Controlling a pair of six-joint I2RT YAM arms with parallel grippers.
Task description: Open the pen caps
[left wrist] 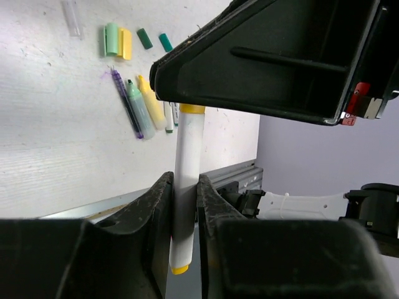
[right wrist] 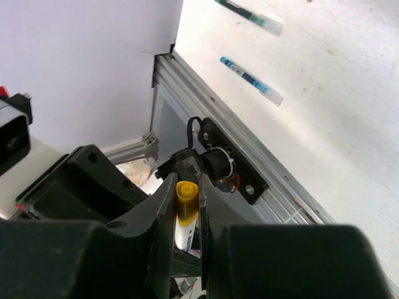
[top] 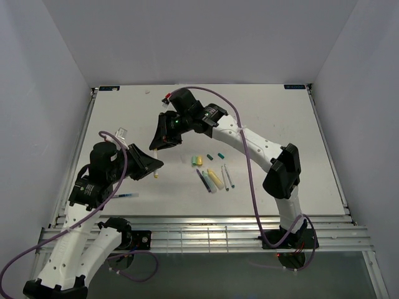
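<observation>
Left wrist view shows the left gripper (left wrist: 184,183) pinching a white pen (left wrist: 187,149) around its lower barrel, holding it upright above the table (left wrist: 56,162). At the pen's upper end the yellow cap (right wrist: 185,193) sits on the barrel, and the right gripper (right wrist: 186,184) is pressed onto it from both sides. Farther off, loose caps lie in a row, pale green (left wrist: 111,38), yellow (left wrist: 126,43) and two teal (left wrist: 144,38), beside uncapped pens (left wrist: 124,103).

The pen (left wrist: 189,143) sits in the left gripper (left wrist: 185,190), its cap (right wrist: 185,193) in the right gripper (right wrist: 186,185). Right of both, caps (top: 198,161) lie on the table (top: 280,124), pens (top: 213,179) just before them.
</observation>
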